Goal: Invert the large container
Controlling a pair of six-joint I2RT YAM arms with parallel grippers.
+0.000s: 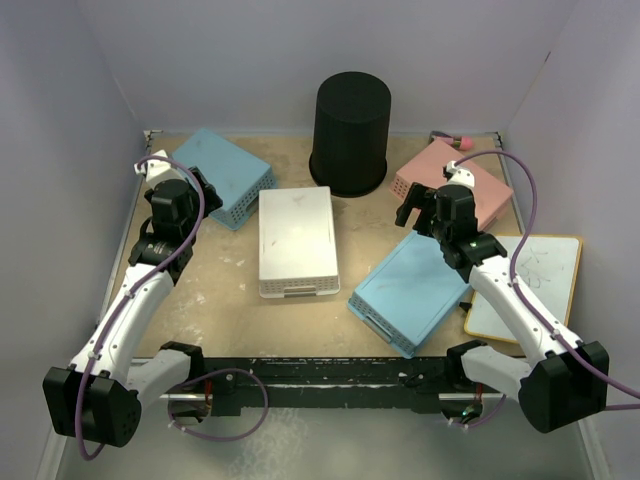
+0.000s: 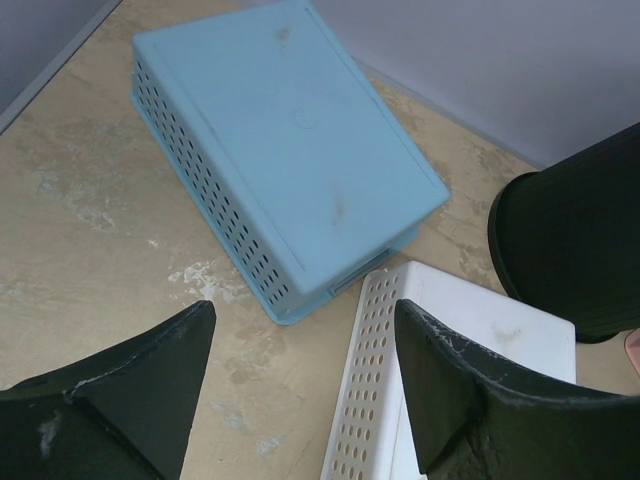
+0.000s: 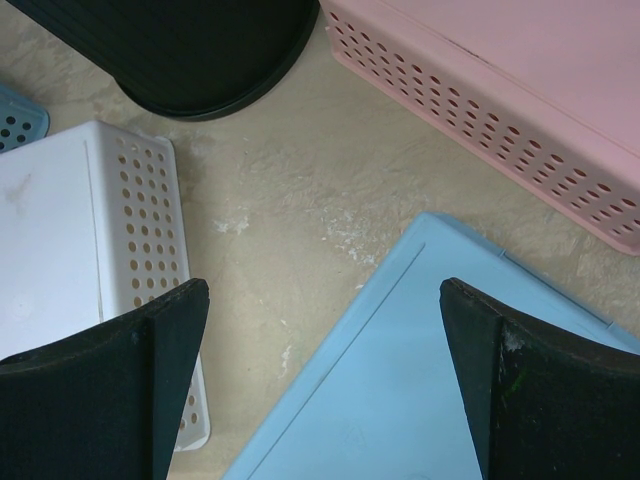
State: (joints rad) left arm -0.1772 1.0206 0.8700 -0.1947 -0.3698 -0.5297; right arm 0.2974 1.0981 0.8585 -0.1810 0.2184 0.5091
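The large container (image 1: pixel 350 130), a tall tapered black bin, stands at the back middle of the table with its wide rim down and its closed end up. Part of its side shows in the left wrist view (image 2: pixel 580 240), and its rim shows on the table in the right wrist view (image 3: pixel 200 50). My left gripper (image 1: pixel 205 185) (image 2: pixel 302 310) is open and empty, high over the table to the bin's left. My right gripper (image 1: pixel 420 205) (image 3: pixel 320 290) is open and empty to the bin's right. Neither touches the bin.
Overturned baskets lie round the bin: a blue one (image 1: pixel 225 175) (image 2: pixel 290 130) at back left, a white one (image 1: pixel 297 240) (image 2: pixel 370 400) (image 3: pixel 60 230) in the middle, a pink one (image 1: pixel 490 195) (image 3: pixel 520 80) at back right, a second blue one (image 1: pixel 410 290) (image 3: pixel 420 380) at front right. A whiteboard (image 1: pixel 535 275) lies far right.
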